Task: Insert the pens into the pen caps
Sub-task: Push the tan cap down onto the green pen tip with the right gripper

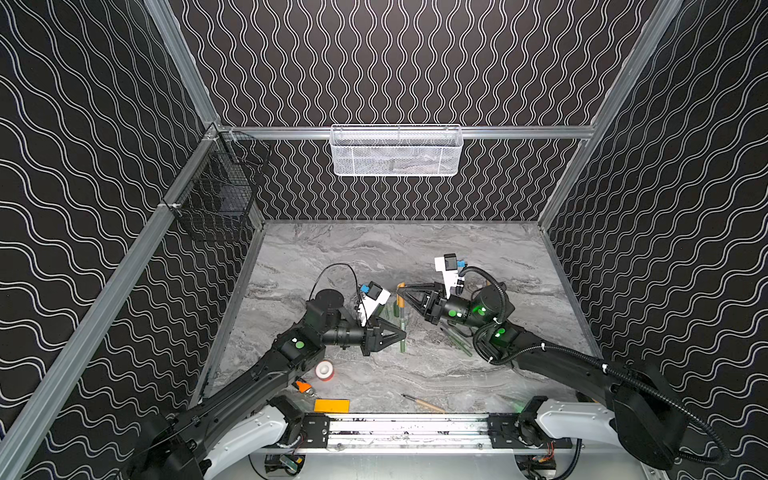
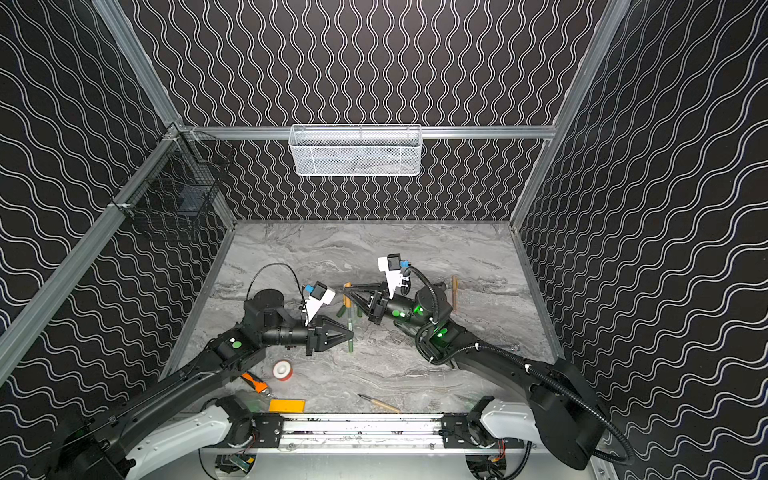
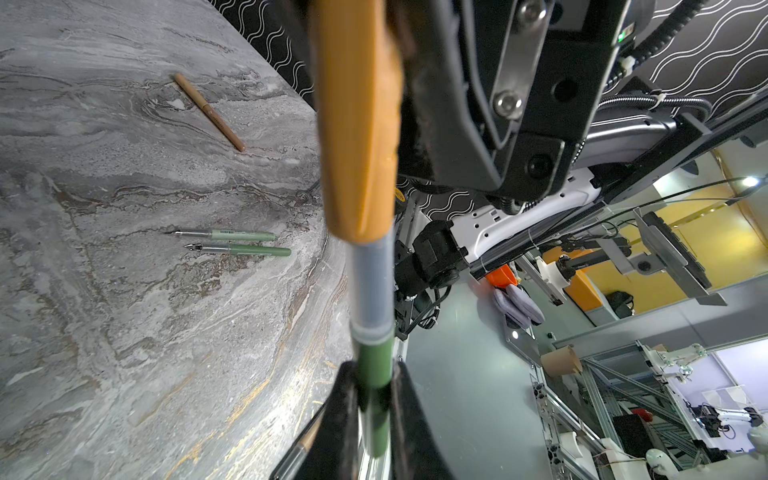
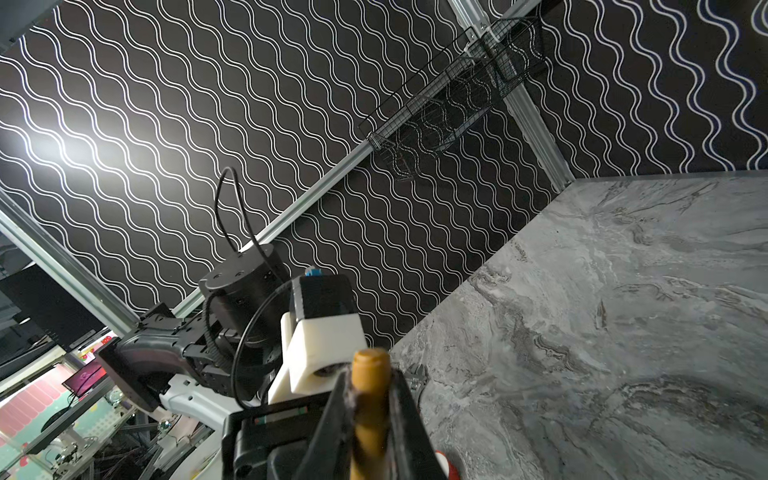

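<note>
Green pen (image 3: pixel 372 357): light, stiff, likely slick plastic; left gripper (image 3: pixel 374 388) clamped on its barrel, probably better nearer the clear section. Its tip is inside mustard cap (image 3: pixel 357 124), pinched by right gripper (image 4: pixel 371 395). Spare pens (image 3: pixel 257 250) well clear of both.

Top views: even, moderately bright light from above on the marble tabletop (image 1: pixel 415 257), shadows soft and faint, small green lamps glowing on the right arm (image 1: pixel 552 353), frame rails (image 1: pixel 176 54) splayed toward the edges by the wide lens, fine detail slightly soft. Left wrist view: mustard pen cap (image 3: pixel 357 124) and green pen (image 3: pixel 374 365) close to the lens and blurred, pale sheen on the tabletop, bright room (image 3: pixel 706 232) beyond. Right wrist view: white glare patch on the patterned wall (image 4: pixel 75 149), same cap out of focus in the foreground, wavy lines bent at the borders.
</note>
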You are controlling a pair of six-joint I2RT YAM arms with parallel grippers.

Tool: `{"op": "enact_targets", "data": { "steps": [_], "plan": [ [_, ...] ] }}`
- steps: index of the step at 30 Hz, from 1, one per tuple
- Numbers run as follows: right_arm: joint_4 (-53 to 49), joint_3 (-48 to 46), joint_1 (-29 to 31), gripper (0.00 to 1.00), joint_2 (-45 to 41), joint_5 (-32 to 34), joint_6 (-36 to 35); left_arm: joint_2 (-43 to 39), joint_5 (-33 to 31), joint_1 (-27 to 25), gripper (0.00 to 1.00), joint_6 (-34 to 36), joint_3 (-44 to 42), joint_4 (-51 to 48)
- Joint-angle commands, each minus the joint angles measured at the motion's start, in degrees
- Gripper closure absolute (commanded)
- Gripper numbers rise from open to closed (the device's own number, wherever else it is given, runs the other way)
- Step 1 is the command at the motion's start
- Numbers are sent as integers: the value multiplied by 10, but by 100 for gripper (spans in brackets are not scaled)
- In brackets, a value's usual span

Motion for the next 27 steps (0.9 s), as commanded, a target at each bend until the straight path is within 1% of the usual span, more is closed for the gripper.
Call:
{"op": "enact_targets", "data": {
  "steps": [1, 7, 12, 18, 23, 27],
  "plan": [
    [-29, -5, 5, 87, -3, 1, -14, -9, -15, 0, 100, 10, 5, 64],
    [-73, 1, 9, 87, -13, 11, -28, -26, -46, 0, 100, 19, 1, 50],
    [-106, 10, 14, 87, -14, 4, -34, -33, -73, 0, 100, 24, 0, 51],
    [-83, 5, 18, 87, -12, 1, -6, -28, -77, 0, 100, 33, 6, 51],
    [-90, 8, 19, 87, -8, 13, 29, -38, -101, 0, 100, 47, 7, 43],
    [-87, 10, 21, 87, -8, 12, 38, -38, -109, 0, 100, 58, 11, 32]
  ]
}}
